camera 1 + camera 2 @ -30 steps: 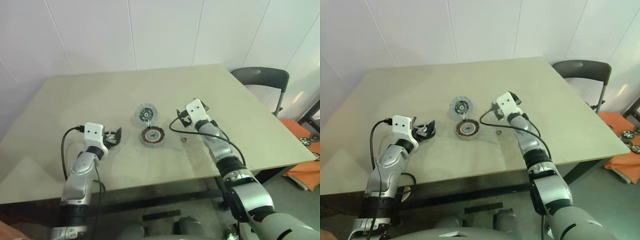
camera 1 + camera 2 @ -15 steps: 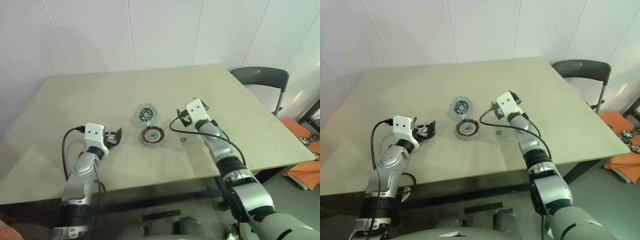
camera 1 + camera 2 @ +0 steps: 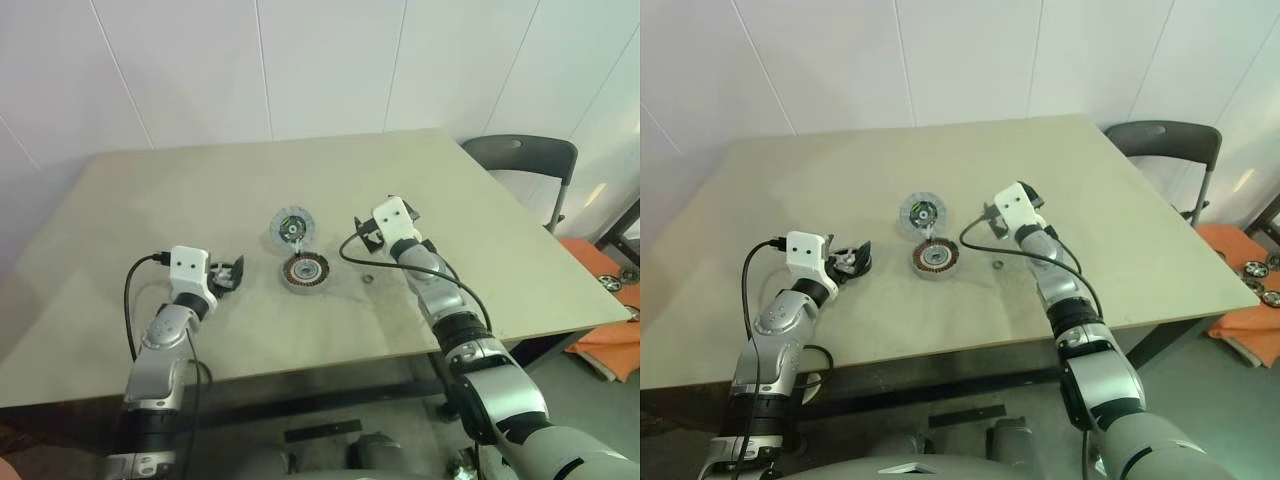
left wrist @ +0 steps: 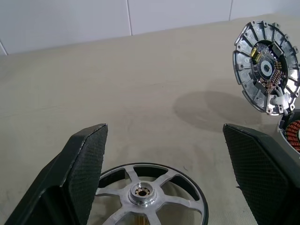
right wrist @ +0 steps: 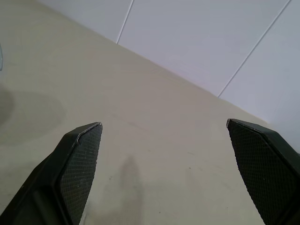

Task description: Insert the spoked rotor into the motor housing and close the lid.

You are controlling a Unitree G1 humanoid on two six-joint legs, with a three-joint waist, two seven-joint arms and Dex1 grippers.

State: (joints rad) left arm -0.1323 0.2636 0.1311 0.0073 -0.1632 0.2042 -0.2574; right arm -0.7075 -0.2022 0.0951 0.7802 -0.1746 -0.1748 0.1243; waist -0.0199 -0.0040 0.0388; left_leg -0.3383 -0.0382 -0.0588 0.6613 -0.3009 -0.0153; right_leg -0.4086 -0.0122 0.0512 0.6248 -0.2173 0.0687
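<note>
**Both pincers open; rotor lies at the left one**

Head views: The left gripper (image 3: 228, 274) hangs low over the table (image 3: 150, 200) on its near left part, its fingers apart. The right gripper (image 3: 361, 231) is over the middle of the table, just right of the parts, and points past them toward the table's far side. The motor housing (image 3: 305, 270) lies flat between the two grippers, its ring of copper coils facing up. Just behind it, the round grey lid (image 3: 291, 226) stands up on edge. A small ring (image 3: 367, 278) lies on the table to the right of the housing, near the right arm. A dark chair (image 3: 522, 154) stands beyond the table's far right corner.

Left wrist view: The spoked rotor (image 4: 147, 194), a dark-rimmed wheel with pale spokes and a small hub, lies flat on the table between the wide-spread fingers (image 4: 86, 159). I cannot tell whether either finger touches it. Beyond it, the lid shows its ribbed inner face with greenish specks around the centre. The housing's coils peek out behind the far finger, and pale wires run from the lid down to it.

Right wrist view: The right gripper's fingers (image 5: 79, 159) stand wide apart over bare table, with nothing between them.
</note>
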